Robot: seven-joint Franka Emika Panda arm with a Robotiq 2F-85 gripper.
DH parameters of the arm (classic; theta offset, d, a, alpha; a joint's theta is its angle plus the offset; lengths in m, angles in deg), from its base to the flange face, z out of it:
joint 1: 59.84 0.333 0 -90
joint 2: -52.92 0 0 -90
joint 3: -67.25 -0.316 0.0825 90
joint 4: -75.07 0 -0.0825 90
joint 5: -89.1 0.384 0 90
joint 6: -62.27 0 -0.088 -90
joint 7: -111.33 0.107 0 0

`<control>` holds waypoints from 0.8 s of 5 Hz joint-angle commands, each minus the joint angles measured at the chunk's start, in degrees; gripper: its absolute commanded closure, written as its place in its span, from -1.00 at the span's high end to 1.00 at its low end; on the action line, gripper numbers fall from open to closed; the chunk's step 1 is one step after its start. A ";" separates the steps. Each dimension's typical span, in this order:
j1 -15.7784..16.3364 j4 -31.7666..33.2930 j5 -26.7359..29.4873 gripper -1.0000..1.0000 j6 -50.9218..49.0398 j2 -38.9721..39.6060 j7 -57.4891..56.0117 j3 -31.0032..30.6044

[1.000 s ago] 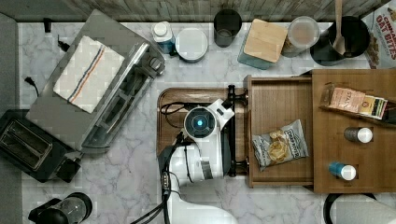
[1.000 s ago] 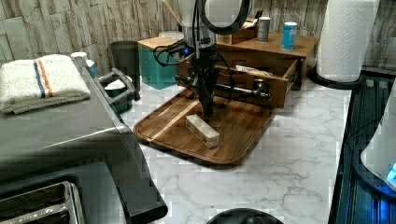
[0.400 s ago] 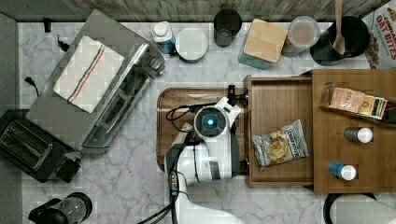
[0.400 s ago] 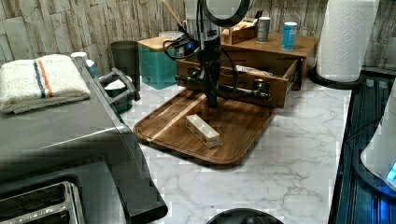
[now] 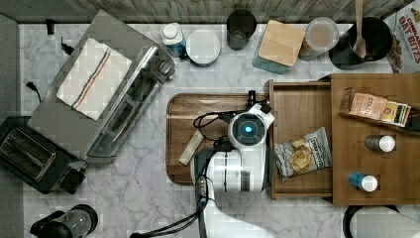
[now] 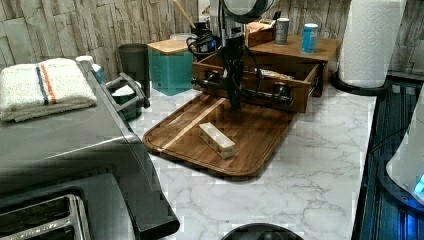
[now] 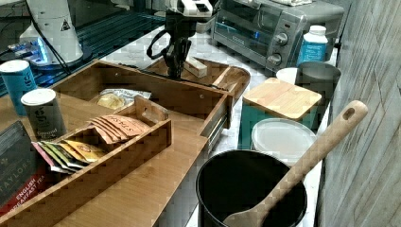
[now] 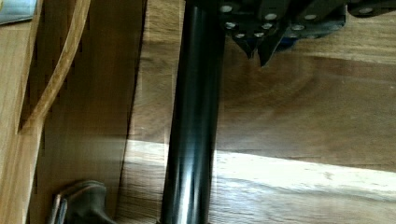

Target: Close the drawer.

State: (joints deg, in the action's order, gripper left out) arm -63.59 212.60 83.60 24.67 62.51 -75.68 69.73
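drawer open, marble counter

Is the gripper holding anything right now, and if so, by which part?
Nothing is held. The gripper has its fingers together beside the drawer's black handle bar.

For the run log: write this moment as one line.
drawer: open, chip bag inside | gripper: shut, beside black handle bar | tray: below

Seen from the top view, the arm covers the tool and the drawer's front handle beside it.
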 commanded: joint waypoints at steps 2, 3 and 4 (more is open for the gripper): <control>-14.67 -16.84 9.46 -1.00 0.34 1.56 -21.89 9.16; -19.03 -19.97 16.70 -1.00 2.59 5.99 -33.55 9.14; -20.62 -21.79 13.75 -1.00 1.52 6.84 -33.13 11.41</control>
State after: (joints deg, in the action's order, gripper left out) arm -77.84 202.53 96.12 21.56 67.52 -107.38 74.74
